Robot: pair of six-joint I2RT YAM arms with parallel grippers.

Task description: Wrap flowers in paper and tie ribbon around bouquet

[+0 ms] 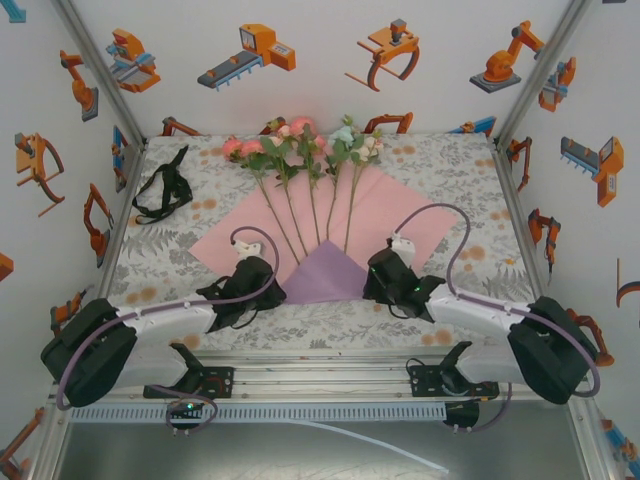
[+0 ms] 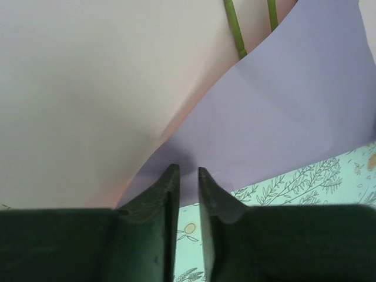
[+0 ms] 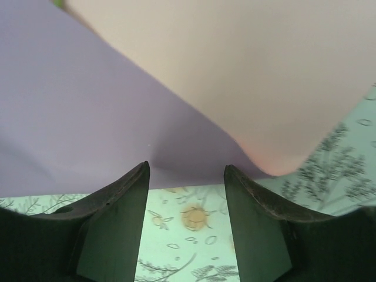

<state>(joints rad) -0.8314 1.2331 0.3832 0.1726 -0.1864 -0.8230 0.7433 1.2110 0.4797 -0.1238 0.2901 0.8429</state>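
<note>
The table, under a cloth printed with leaves and orange blossoms, takes up the middle of the overhead view. On it, at the centre, the paper lies flat like a diamond with its pale pink face up. Its near corner is folded back, so a lilac triangle shows at the lower centre.

The flowers lie on the sheet in a fan. The pink, peach and cream blooms are towards the top of the frame, past the far edge of the paper. The thin green stalks run down and meet at the lilac fold.

The ribbon sits in a loose black heap at the upper left of the table, well apart from the paper.

The two arms reach in from the bottom corners and flank the fold. The left gripper has its jaws a narrow slit apart at the fold's edge, with cloth showing through the gap. The right gripper is half open over bare cloth, just short of the paper and holding nothing.
</note>
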